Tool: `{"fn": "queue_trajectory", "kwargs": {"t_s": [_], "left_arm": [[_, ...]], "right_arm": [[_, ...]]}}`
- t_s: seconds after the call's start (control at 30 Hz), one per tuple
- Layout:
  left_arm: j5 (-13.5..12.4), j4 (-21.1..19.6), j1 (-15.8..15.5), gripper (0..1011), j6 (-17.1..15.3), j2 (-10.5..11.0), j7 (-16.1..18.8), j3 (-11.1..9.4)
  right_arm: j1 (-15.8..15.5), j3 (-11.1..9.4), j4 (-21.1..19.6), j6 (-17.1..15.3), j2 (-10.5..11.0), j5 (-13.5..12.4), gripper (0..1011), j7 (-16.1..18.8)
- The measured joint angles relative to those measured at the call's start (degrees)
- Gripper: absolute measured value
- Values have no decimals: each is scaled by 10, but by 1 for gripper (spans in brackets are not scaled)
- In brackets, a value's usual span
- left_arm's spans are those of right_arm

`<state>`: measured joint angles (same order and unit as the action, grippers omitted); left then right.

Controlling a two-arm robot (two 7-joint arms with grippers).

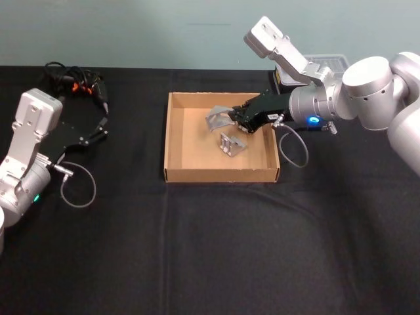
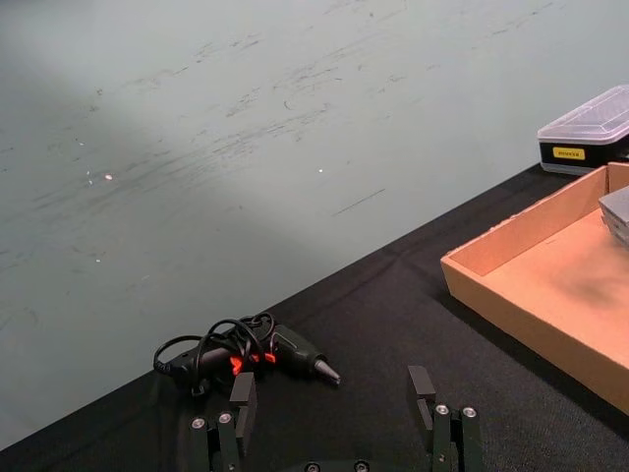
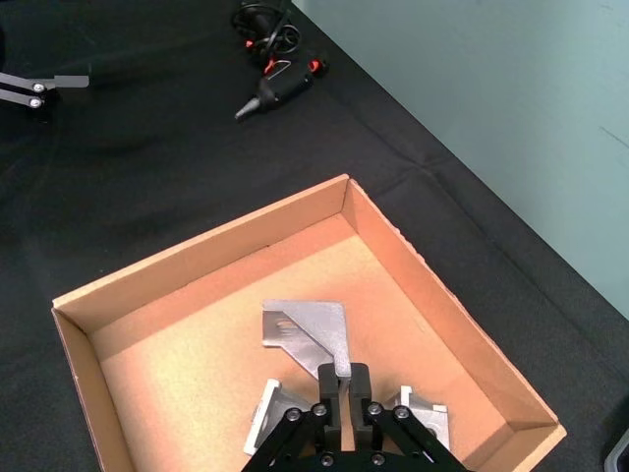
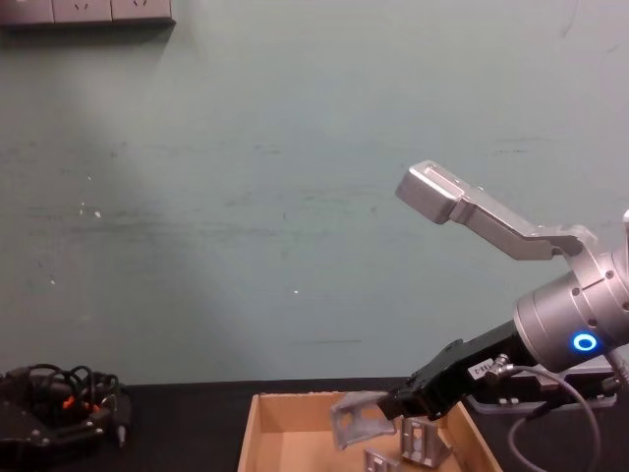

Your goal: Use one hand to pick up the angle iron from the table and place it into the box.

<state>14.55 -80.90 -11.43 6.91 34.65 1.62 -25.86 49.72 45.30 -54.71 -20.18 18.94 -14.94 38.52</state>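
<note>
Fingers of the right gripper (image 3: 342, 385) are pinched on the edge of an angle iron (image 3: 307, 330), holding it above the floor of the box (image 1: 176, 141); in the chest view that same angle iron (image 4: 356, 425) hangs clear of the cardboard, level with the box's rim, at the tip of the right gripper (image 4: 395, 405), which reaches in from the right. Beneath the held piece, another angle iron (image 1: 232, 145) lies on the box floor, near the right wall. The tan box sits in the middle of the black table (image 1: 210, 249). Behind its far right corner stands a small black case with a clear lid (image 2: 586, 135). On the robot's left, the left gripper (image 2: 334, 418) rests low over the table with its fingers spread apart, well away from the box. Beyond it, a black tool with looped cables (image 2: 246, 352) lies near the table's back edge.
</note>
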Motion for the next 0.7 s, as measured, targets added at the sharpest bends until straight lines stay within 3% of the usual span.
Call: {"fn": "queue_trajectory", "kwargs": {"t_s": [0.07,0.7], "left_arm": [[0,0,0,1000,0,0,0,0],[0,0,0,1000,0,0,0,0]], "right_arm": [[0,0,0,0,0,0,79,0],[-1,0,-1,2,1,-2,672,0]]}}
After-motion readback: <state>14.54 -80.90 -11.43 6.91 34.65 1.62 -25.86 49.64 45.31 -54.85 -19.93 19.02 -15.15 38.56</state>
